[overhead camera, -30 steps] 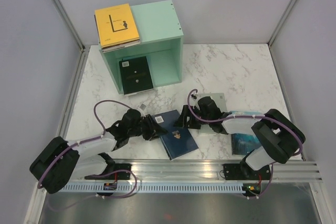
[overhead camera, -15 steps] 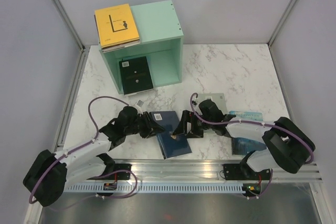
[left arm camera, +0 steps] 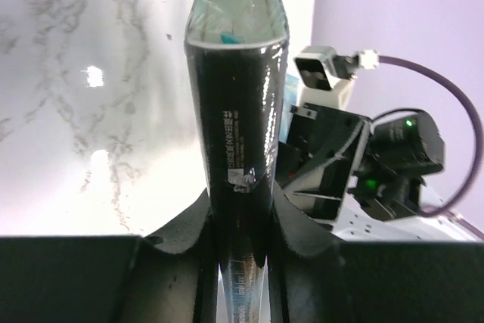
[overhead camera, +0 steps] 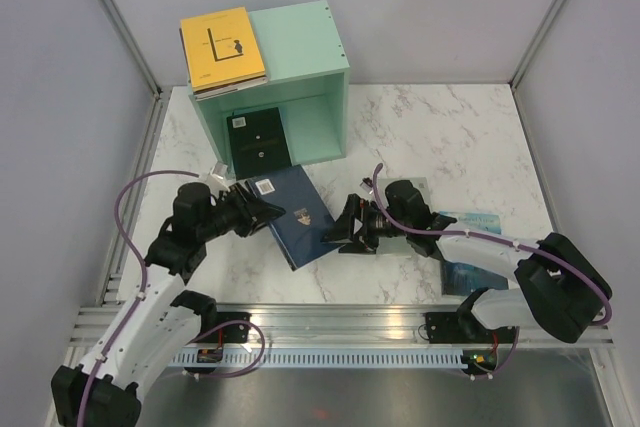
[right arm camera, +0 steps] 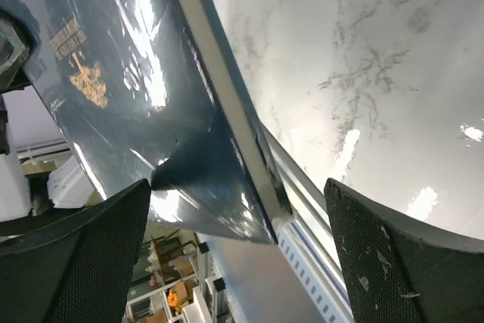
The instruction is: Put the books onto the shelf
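Navy gloss with a gold emblem covers the book (overhead camera: 297, 215) that your left end effector (overhead camera: 258, 209) is clenched on, gripping it by its left edge. You hold it tilted over the marble desk (overhead camera: 450, 137), inward from the middle of the near edge. Your right end effector (overhead camera: 339, 230) stands released just beside that book's right edge, fingers spread wide. A teal book (overhead camera: 468, 272) lies flat toward the near right corner. At the far left corner, the mint-green shelf (overhead camera: 300, 42) holds a black book (overhead camera: 258, 143) inside and a yellow book (overhead camera: 222, 45) on top.
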`<control>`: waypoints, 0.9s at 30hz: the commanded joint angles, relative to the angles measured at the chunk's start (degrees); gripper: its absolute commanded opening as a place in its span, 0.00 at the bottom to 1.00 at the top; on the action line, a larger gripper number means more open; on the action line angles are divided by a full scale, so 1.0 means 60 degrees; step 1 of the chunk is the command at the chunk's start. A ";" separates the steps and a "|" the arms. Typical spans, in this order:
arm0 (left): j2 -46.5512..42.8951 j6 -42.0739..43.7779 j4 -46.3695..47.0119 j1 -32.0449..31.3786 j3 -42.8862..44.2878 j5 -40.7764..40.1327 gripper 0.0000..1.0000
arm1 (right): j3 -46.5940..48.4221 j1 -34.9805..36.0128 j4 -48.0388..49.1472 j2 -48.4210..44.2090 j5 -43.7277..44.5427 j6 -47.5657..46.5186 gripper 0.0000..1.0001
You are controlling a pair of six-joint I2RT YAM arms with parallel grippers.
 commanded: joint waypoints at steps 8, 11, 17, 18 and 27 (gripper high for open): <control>-0.0555 -0.1191 0.1901 0.0692 0.0743 0.2306 0.02 | 0.0461 -0.0007 0.2198 0.0098 -0.0772 0.1456 0.92; -0.0688 -0.2304 0.3321 0.1145 0.0070 0.2892 0.02 | 0.0359 -0.0007 0.3077 0.0054 -0.0904 0.2041 0.84; -0.0644 -0.2805 0.4043 0.1748 -0.0415 0.3713 0.02 | 0.0549 -0.0007 0.3665 -0.0107 -0.1080 0.2395 0.52; -0.0600 -0.2790 0.4043 0.1763 -0.0430 0.3859 0.02 | 0.0607 -0.0007 0.3679 -0.0136 -0.1080 0.2410 0.46; 0.0365 0.0530 -0.0866 0.1807 0.1105 0.2899 0.39 | 0.0841 -0.0021 0.3417 -0.0268 -0.0978 0.2250 0.00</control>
